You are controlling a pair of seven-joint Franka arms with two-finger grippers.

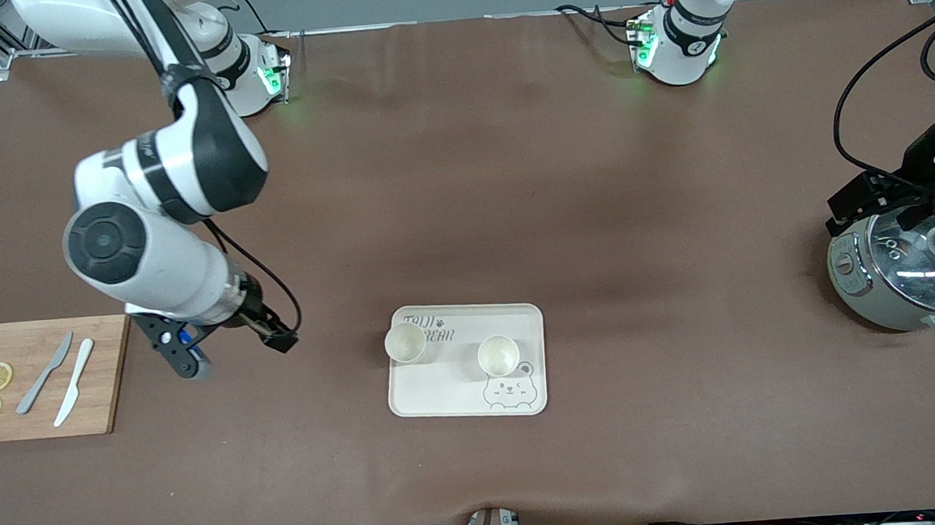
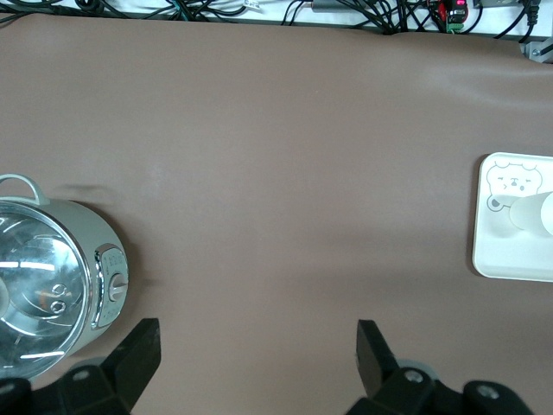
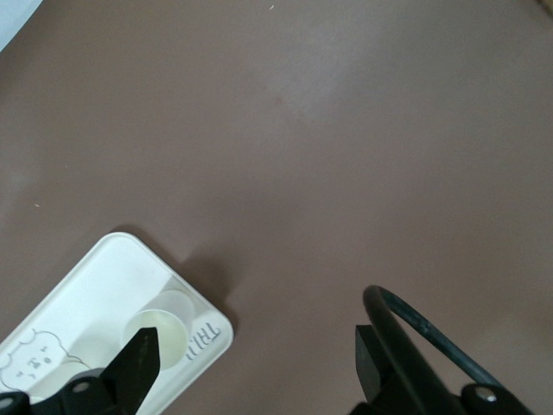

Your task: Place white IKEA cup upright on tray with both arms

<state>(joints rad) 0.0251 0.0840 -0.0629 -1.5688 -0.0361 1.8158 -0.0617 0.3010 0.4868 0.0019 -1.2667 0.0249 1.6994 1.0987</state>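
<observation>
The left end effector [image 2: 257, 350] shows only its fingertips; the cream-white rectangular bear tray [image 2: 501, 251] runs off the frame.

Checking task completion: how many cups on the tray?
2, both upright on the tray: one cup at the corner by the lettering, toward the right arm's end; the other cup just above the bear face. None seen elsewhere.

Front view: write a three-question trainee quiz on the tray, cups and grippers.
1. True or false: both white cups, and, stand upright on the flat cream-white rectangular bear tray.
2. Which gripper is over bare table between the wooden cutting board and the tray? A. left gripper B. right gripper
3. Fill in: the left gripper is beside the round metal ____.

Key: 1 true; 2 B; 3 cooker.
</observation>
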